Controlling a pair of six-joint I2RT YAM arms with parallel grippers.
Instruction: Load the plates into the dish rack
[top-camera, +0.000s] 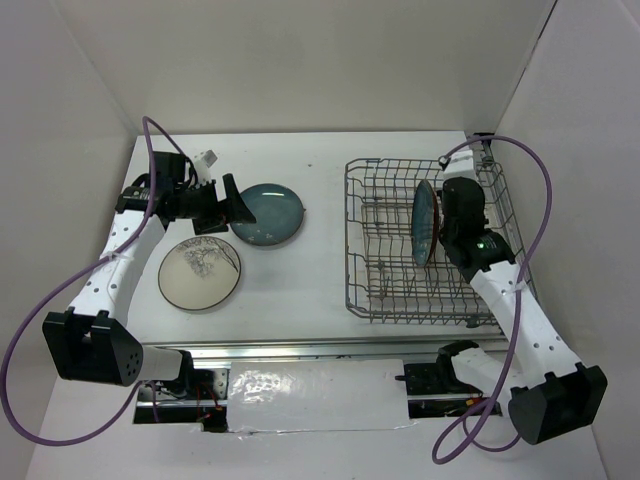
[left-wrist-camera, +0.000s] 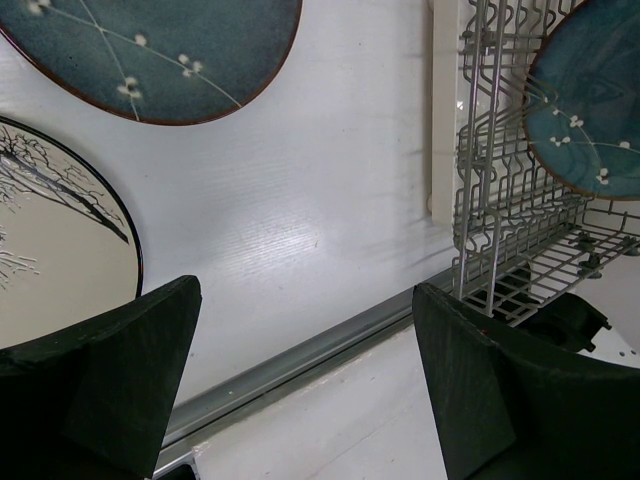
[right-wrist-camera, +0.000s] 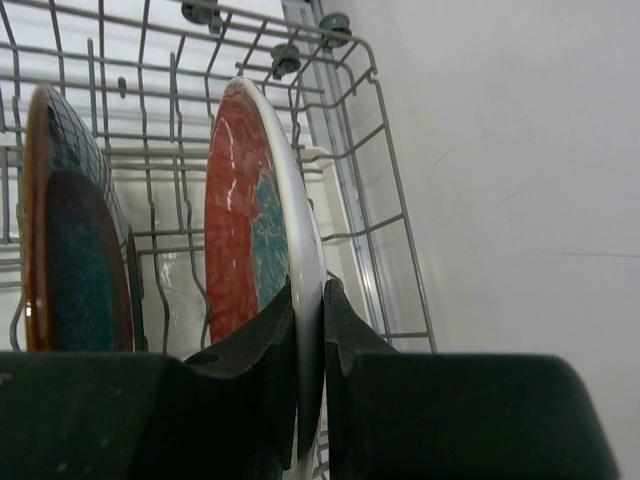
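Observation:
The grey wire dish rack (top-camera: 380, 300) stands on the right of the table. A teal plate (top-camera: 424, 222) stands upright in it. Beside that plate, a red plate with a teal-white pattern (right-wrist-camera: 240, 230) stands on edge, and my right gripper (right-wrist-camera: 308, 292) is shut on its rim. The second teal plate (top-camera: 270, 214) and the cream plate with a branch drawing (top-camera: 200, 272) lie flat on the left. My left gripper (top-camera: 228, 207) hovers open by them with nothing between its fingers. In the left wrist view the teal plate (left-wrist-camera: 150, 50) and the cream plate (left-wrist-camera: 50, 250) lie at the left.
White walls close in the table on three sides; the right wall runs just past the rack's wire side (right-wrist-camera: 380, 130). A metal rail (top-camera: 300, 350) runs along the near edge, with a shiny sheet (top-camera: 315, 395) below it. Purple cables loop beside both arms.

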